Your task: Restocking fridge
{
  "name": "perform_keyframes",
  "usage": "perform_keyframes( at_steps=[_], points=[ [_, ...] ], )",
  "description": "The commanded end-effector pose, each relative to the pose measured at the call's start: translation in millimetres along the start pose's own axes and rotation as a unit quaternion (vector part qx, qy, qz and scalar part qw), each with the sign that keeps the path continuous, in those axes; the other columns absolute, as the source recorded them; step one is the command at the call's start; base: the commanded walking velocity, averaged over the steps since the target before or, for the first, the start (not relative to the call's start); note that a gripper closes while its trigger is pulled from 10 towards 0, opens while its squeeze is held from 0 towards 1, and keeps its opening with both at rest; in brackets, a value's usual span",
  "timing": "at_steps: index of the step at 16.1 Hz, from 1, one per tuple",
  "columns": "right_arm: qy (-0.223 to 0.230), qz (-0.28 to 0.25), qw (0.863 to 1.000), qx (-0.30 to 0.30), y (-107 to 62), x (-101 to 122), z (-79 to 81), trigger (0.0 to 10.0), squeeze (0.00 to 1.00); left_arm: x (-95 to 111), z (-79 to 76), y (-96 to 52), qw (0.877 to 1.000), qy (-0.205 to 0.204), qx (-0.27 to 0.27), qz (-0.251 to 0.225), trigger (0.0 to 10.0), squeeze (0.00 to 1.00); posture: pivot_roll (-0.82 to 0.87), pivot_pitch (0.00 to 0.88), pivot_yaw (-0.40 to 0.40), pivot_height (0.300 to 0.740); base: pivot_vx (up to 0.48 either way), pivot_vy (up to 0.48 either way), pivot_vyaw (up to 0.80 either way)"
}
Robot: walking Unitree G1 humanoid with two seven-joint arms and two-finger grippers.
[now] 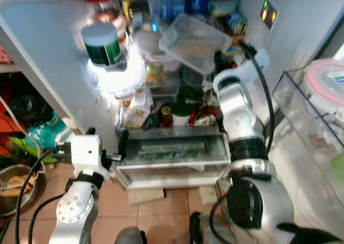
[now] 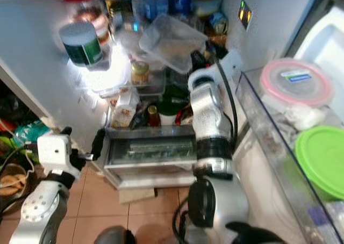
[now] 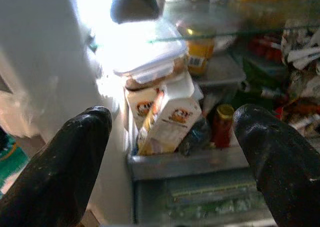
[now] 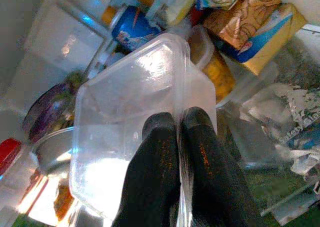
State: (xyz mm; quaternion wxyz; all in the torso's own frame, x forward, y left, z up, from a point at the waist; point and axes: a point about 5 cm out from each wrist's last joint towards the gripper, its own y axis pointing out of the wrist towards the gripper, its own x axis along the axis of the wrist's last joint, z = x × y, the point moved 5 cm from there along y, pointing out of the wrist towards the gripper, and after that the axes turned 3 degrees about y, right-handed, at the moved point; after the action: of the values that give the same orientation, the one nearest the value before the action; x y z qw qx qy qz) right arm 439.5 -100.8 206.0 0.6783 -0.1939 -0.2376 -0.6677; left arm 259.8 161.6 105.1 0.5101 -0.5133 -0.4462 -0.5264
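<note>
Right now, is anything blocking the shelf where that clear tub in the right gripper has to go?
Yes. The right gripper pinches the clear tub at the fridge's upper shelf, which is crowded with a jar, bottles and packets right behind it.

A metal bowl (image 1: 16, 186) sits on the tiled floor (image 1: 161, 212) beside green bags (image 1: 40, 134).
</note>
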Motion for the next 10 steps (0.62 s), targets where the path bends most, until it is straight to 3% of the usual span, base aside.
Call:
perform_keyframes(
  at_steps=[1, 7, 10],
  points=[
    [0.028, 0.042, 0.998, 0.039, 4.5, -29, 42.8, 10.0, 0.0, 3, 1.7, -4.8, 1.0, 0.001, 0.001, 0.001, 10.0, 0.0, 0.24, 0.229, 0.046, 0.74, 0.0, 0.0, 0.0],
    [0.014, 0.036, 0.998, 0.059, 21.9, -32, 89.6, 10.0, 0.0, 0, -1.3, -20.0, 1.0, -0.008, 0.009, 0.023, 10.0, 0.0, 0.26, 0.276, 0.027, 0.74, 0.0, 0.0, 0.0],
    [0.02, 0.036, 0.997, 0.06, 23.1, -34, 96.8, 10.0, 0.0, -1, -2.2, -24.5, 0.999, -0.009, 0.009, 0.03, 10.0, 0.0, 0.26, 0.289, 0.027, 0.74, 0.0, 0.0, 0.0]
  ],
)
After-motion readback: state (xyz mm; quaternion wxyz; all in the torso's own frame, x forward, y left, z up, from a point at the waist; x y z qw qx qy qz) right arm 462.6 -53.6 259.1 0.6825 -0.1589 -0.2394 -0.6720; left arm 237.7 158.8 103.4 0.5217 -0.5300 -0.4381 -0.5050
